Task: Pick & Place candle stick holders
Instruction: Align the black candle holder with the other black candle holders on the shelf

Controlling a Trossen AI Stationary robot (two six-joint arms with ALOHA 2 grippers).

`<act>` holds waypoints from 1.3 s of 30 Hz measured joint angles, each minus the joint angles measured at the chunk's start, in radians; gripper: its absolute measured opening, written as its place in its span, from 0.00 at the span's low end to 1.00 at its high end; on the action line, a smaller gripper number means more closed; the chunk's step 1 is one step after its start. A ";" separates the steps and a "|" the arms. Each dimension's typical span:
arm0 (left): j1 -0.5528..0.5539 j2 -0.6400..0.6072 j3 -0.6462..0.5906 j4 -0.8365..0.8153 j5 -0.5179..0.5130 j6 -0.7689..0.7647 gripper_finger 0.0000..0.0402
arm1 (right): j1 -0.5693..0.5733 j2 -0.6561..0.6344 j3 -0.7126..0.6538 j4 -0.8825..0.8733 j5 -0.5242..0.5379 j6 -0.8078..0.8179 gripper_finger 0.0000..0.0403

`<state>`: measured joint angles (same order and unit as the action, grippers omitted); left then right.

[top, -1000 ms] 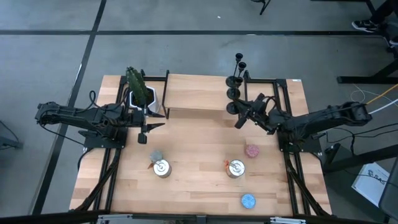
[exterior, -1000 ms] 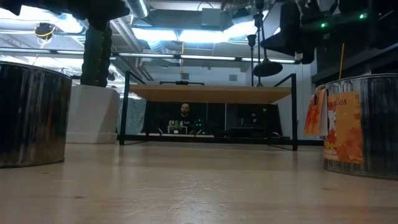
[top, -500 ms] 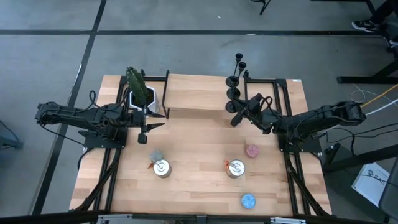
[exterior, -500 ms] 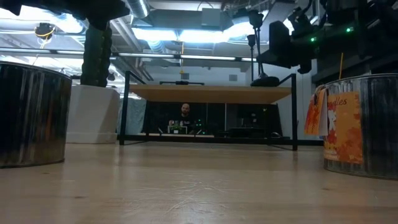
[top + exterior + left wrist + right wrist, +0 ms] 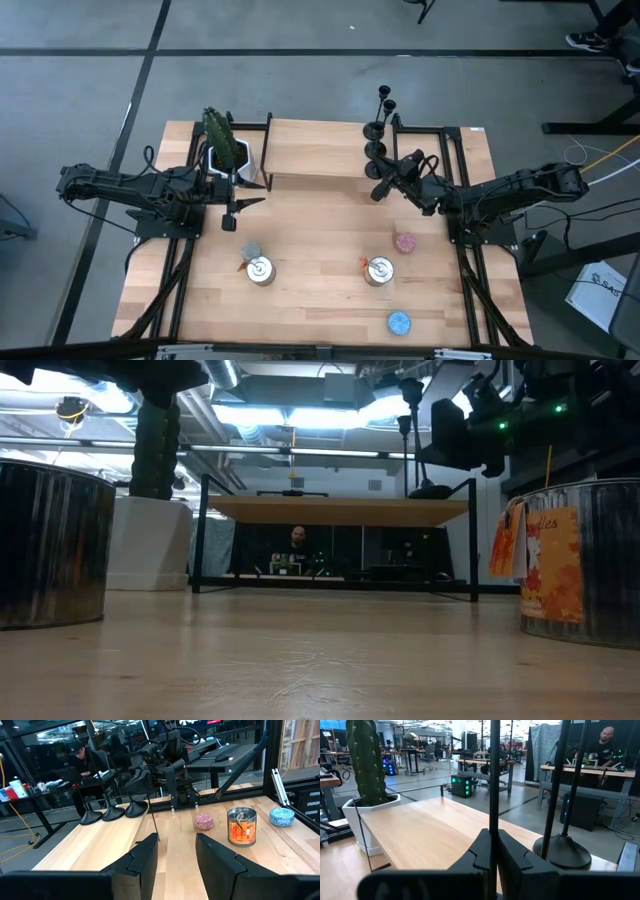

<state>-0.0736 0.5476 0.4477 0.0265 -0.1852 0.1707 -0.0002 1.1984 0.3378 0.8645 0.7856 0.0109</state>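
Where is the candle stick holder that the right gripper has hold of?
In the high view, the held candle stick holder sits at the raised shelf's right end, nearest of the row, its stem pinched in the right gripper.

Wooden table (image 5: 310, 290): two tins (image 5: 259, 270), pink (image 5: 404, 243) and blue (image 5: 398, 322) discs, raised shelf (image 5: 315, 150).

Down at table height, a big silver tin (image 5: 50, 545) stood near on the left and another tin with an orange label (image 5: 575, 563) on the right. A raised wooden shelf (image 5: 338, 510) spanned the far side, a person (image 5: 297, 541) seated beyond it.
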 joint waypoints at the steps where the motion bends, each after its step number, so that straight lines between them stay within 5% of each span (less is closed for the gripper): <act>1: 0.000 0.000 0.000 0.000 0.000 0.000 0.32 | 0.000 0.000 0.000 -0.004 0.000 0.000 0.04; 8: 0.000 0.000 0.000 0.000 0.000 0.000 0.32 | 0.000 -0.001 0.001 -0.015 0.004 0.007 0.06; 21: 0.000 0.000 0.000 0.000 0.000 -0.001 0.32 | -0.001 0.000 0.001 -0.038 0.010 0.007 0.33; 39: 0.000 0.000 0.000 0.000 0.000 -0.001 0.32 | -0.001 0.000 0.016 -0.020 0.078 -0.051 0.32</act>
<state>-0.0734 0.5478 0.4473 0.0265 -0.1852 0.1702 -0.0010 1.1984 0.3535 0.8447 0.8641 -0.0404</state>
